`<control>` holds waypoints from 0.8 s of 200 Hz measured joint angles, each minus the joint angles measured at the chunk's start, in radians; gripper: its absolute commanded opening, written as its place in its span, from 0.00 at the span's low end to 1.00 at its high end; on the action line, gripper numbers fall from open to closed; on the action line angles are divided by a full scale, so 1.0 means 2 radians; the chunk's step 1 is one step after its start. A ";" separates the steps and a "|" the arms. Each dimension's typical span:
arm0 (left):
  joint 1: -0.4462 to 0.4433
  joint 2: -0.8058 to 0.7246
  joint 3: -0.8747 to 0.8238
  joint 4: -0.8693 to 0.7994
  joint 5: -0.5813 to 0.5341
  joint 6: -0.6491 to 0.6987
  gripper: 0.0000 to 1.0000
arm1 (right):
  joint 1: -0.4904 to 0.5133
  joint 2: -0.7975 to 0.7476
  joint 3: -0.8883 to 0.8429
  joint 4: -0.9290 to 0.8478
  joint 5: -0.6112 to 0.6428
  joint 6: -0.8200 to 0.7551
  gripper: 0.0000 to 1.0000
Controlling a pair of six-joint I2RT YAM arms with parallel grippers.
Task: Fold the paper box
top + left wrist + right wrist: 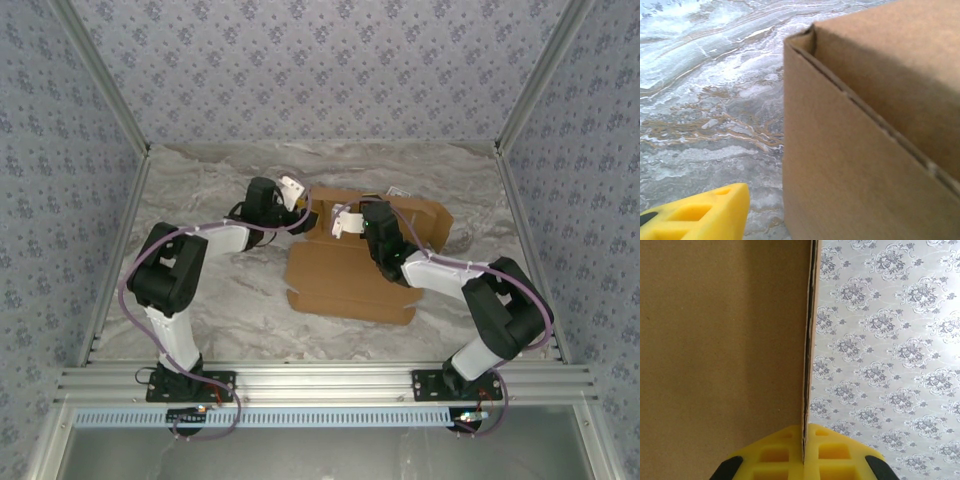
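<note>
Two grippers meet at the far-left part of the paper box (350, 285). The box sits mid-table, a little right of centre. One flat tabbed panel is spread toward the near edge, and the raised walls stand toward the far edge.

The step in hand looks like wall-raising: the base is formed, and a panel is being stood up so it can be folded over and locked.

The right gripper (803, 452) is clenched on the paper box. In its wrist view both yellow pads squeeze the thin edge of an upright cardboard panel, which runs straight up from between them. The brown face lies to the left, and the patterned enclosure wall (880, 340) is behind on the right.

The left gripper (297, 205) reaches in from the table's left side. Its wrist camera shows one yellow finger (705, 215) low over the marbled table top (700, 110). A standing corner of the box is just beside the finger, with a strip of table between them, so no contact is visible. A seam between two cardboard layers runs along the top of that wall. This gripper is released and part open, though its second finger is out of frame.

My judgement is that the next move calls for the right gripper to hold its pinch and steer the panel over. The left should close the short gap and brace or press that corner wall. It would need to push gently, because the light box could slide on the smooth top or buckle at the crease.
</note>
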 measured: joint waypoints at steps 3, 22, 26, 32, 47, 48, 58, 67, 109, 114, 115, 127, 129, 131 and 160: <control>-0.001 0.000 0.000 0.000 -0.004 -0.001 0.59 | 0.000 0.000 0.000 0.000 0.000 0.000 0.00; -0.010 0.000 0.000 0.004 -0.032 -0.006 0.58 | 0.000 0.000 0.000 0.000 0.001 0.000 0.00; -0.013 0.000 0.000 0.004 -0.040 -0.007 0.58 | 0.000 0.000 0.000 0.000 0.002 0.000 0.00; -0.017 0.000 0.000 0.004 -0.052 -0.009 0.58 | 0.000 0.000 0.000 0.000 0.002 0.000 0.00; -0.027 0.002 0.000 0.004 -0.083 -0.013 0.57 | 0.001 0.000 0.000 0.000 0.002 0.000 0.00; -0.027 0.002 0.000 0.004 -0.084 -0.013 0.57 | 0.001 0.000 0.000 0.000 0.002 0.000 0.00; -0.032 0.004 0.000 0.004 -0.105 -0.016 0.55 | 0.002 0.000 0.000 -0.001 0.002 0.000 0.00; -0.036 0.006 0.001 0.007 -0.120 -0.019 0.54 | 0.003 0.000 0.000 -0.002 0.002 0.000 0.00; -0.045 0.010 0.001 0.016 -0.162 -0.037 0.46 | 0.003 -0.001 0.000 -0.003 0.003 0.002 0.00; -0.046 0.010 0.001 0.016 -0.165 -0.039 0.45 | 0.003 -0.001 0.000 -0.003 0.003 0.002 0.00; -0.046 0.010 0.001 0.016 -0.166 -0.039 0.45 | 0.003 -0.001 0.000 -0.003 0.003 0.002 0.00; -0.048 0.010 0.001 0.017 -0.174 -0.044 0.43 | 0.003 -0.001 0.000 -0.003 0.003 0.004 0.00; -0.049 0.010 0.001 0.017 -0.175 -0.045 0.43 | 0.003 -0.001 0.000 -0.003 0.003 0.005 0.00; -0.049 0.010 0.001 0.018 -0.177 -0.047 0.43 | 0.003 -0.001 0.000 -0.003 0.003 0.006 0.00; -0.055 0.014 0.001 0.024 -0.201 -0.067 0.41 | 0.003 -0.001 0.000 -0.004 0.003 0.008 0.00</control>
